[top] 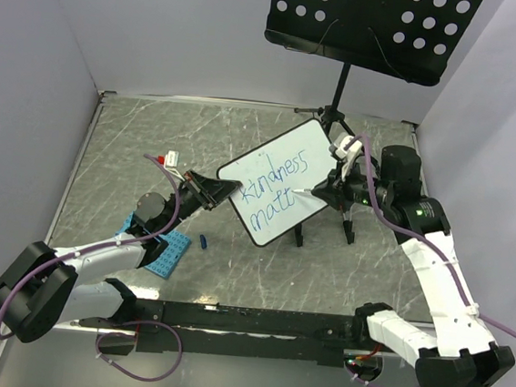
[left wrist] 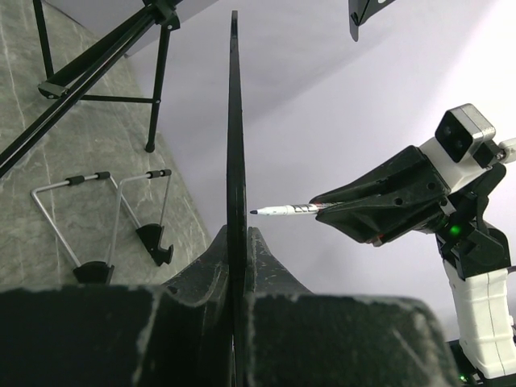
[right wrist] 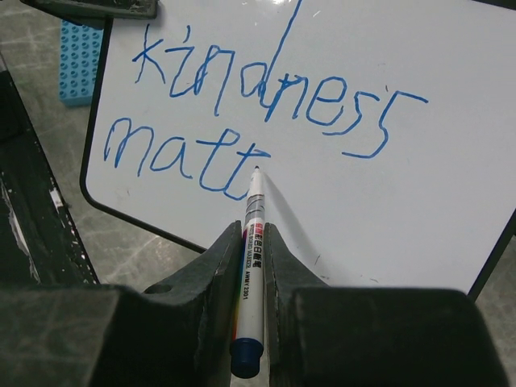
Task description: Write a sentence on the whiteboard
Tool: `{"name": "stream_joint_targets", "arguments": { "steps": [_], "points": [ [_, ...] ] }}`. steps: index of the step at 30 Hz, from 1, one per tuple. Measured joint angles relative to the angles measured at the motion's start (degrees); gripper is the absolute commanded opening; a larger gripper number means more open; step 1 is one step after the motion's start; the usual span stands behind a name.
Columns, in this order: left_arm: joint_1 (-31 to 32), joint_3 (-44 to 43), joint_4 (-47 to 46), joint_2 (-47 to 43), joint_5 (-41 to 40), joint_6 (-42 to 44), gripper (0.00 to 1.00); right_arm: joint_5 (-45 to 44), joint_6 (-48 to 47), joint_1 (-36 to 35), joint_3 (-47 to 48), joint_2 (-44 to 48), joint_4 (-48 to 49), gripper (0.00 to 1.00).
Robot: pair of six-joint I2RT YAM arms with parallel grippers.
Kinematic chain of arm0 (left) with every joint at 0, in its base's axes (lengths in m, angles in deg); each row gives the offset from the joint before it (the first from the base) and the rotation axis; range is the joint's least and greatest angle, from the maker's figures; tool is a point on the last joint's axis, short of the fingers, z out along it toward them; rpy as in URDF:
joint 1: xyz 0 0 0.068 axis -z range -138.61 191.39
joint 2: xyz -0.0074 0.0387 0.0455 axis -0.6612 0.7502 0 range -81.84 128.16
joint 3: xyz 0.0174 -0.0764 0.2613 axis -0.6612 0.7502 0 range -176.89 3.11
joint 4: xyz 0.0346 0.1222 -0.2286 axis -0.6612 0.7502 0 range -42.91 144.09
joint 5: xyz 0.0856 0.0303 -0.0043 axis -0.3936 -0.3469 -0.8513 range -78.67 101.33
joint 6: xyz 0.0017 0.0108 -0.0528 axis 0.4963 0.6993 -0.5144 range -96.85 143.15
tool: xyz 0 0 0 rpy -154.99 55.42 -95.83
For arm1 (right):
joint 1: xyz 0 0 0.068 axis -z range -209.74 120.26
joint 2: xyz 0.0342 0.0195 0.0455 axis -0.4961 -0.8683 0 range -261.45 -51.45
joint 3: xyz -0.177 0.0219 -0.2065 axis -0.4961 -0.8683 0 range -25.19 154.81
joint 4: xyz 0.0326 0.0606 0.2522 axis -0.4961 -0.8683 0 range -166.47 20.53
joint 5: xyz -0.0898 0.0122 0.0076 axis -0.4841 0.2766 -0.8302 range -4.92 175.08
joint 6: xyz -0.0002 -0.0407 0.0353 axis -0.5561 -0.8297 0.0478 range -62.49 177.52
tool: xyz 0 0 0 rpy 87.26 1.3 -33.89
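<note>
The whiteboard (top: 277,182) is held tilted above the table, its left edge clamped in my left gripper (top: 214,192). In the left wrist view it shows edge-on (left wrist: 235,121) between the shut fingers. The sentence (right wrist: 266,105) is in blue script and reads "kindness" over "matt". My right gripper (top: 329,193) is shut on a white marker (right wrist: 253,234) with a blue end cap. The marker's tip is at the board just right of the last "t". The marker also shows in the left wrist view (left wrist: 286,210), tip close to the board.
A black perforated music-stand tray (top: 370,21) on a tripod (top: 336,110) stands behind the board. A blue studded plate (top: 166,253) and a small blue cap (top: 203,240) lie front left. A wire easel (left wrist: 105,234) stands on the marble table (top: 154,138). Grey walls enclose the area.
</note>
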Motion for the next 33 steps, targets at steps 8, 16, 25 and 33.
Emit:
{"name": "stream_joint_targets", "arguments": {
  "steps": [8,16,25,33],
  "points": [
    [0.0,0.0,-0.9,0.0,0.0,0.0,0.01,-0.3,0.1,0.0,0.0,-0.8,0.1,0.0],
    [-0.1,0.4,-0.7,0.0,0.0,0.1,0.01,-2.0,-0.1,0.4,-0.7,-0.8,0.2,0.0],
    [-0.3,1.0,-0.3,0.0,-0.1,0.2,0.01,-3.4,0.2,1.6,-0.5,-2.6,0.7,0.0],
    [-0.5,1.0,-0.2,0.0,-0.1,0.3,0.01,-2.1,1.7,1.7,0.7,-4.7,2.5,0.0]
  ]
}}
